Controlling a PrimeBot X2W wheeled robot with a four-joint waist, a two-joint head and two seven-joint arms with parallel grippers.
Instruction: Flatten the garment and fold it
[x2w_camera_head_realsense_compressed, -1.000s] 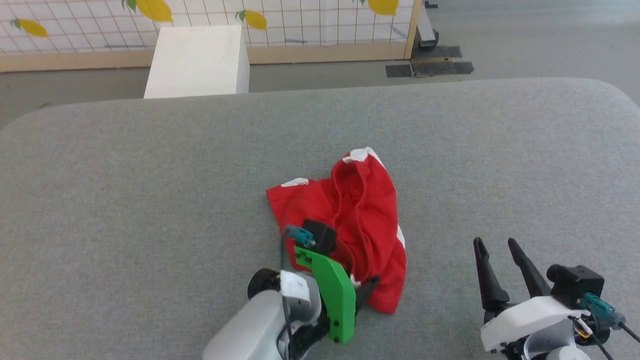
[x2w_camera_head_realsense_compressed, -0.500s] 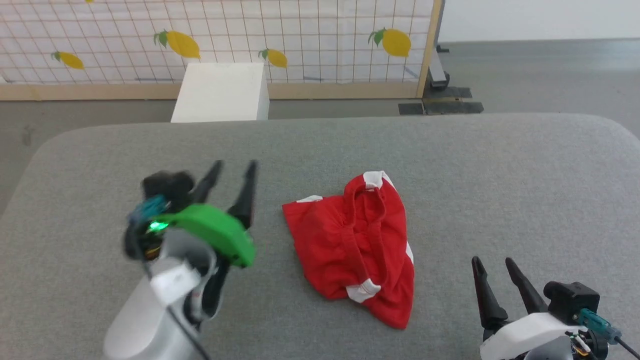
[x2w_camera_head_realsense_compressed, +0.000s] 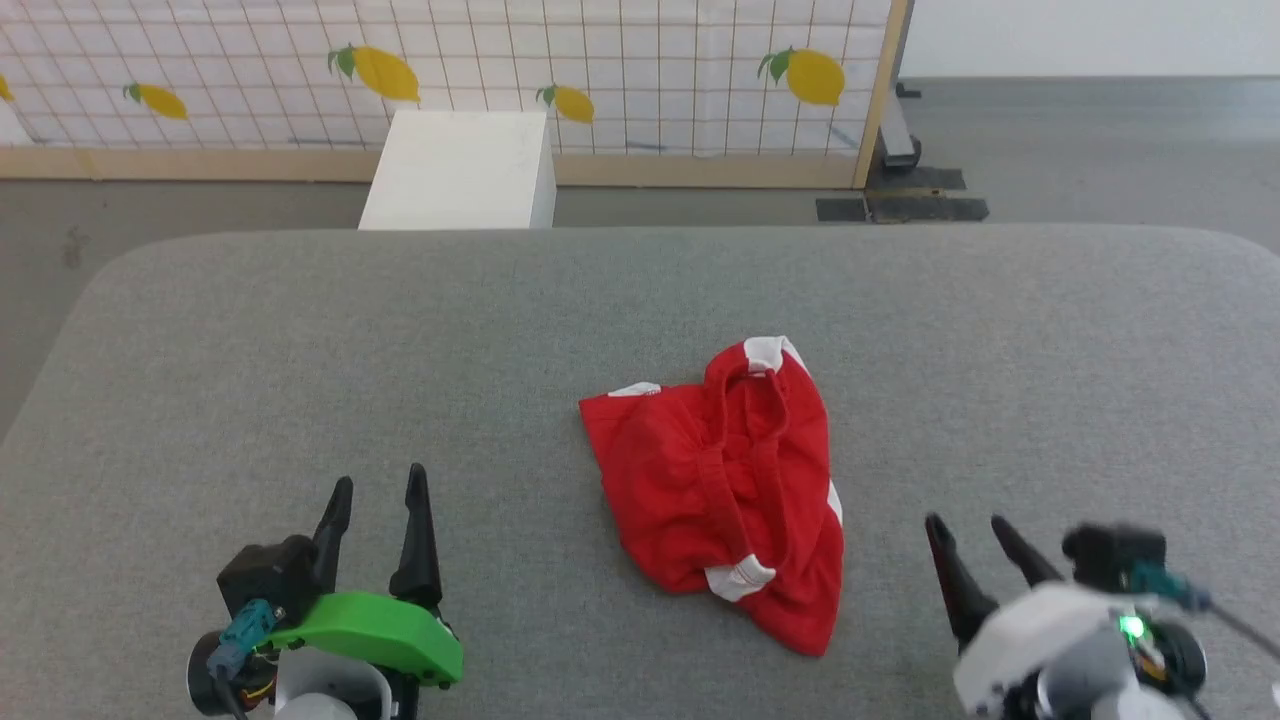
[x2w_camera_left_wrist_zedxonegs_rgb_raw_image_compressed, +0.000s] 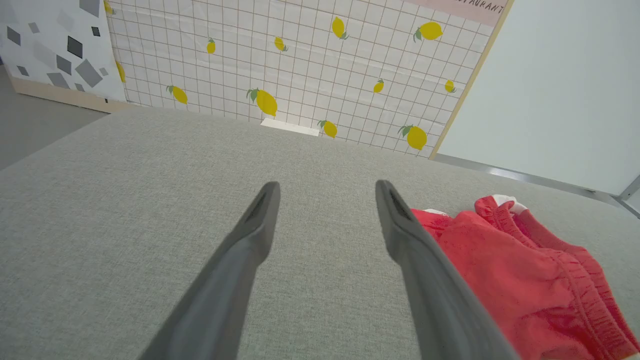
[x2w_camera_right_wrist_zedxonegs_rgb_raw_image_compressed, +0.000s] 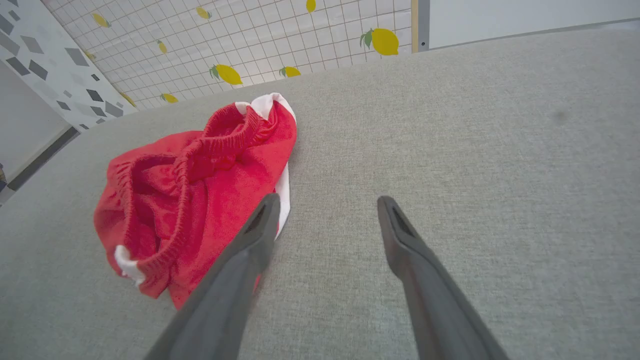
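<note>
Okay, left gripper (x2w_camera_head_realsense_compressed: 378, 480) sits low left over the grey padded table (x2w_camera_head_realsense_compressed: 300, 330), arm cut off by the bottom edge, fingers apart and pointing away from the robot, holding nothing. Garment (x2w_camera_head_realsense_compressed: 730, 480) lies crumpled mid-table between both grippers, touched by neither; bunched folds hide its leg outline, waistband twisted on top. Right gripper (x2w_camera_head_realsense_compressed: 966, 522) low right, wrist blurred, fingers spread, empty, near the garment's right hem.

Red garment (x2w_camera_head_realsense_compressed: 720, 480) bunched mid-table, the obstacle on grey tabletop (x2w_camera_head_realsense_compressed: 300, 330), bare surface w/ wide room on its L, R & far side, white box (x2w_camera_head_realsense_compressed: 460, 170) & lemon-print screen (x2w_camera_head_realsense_compressed: 620, 80) past far edge, well apart from garment
</note>
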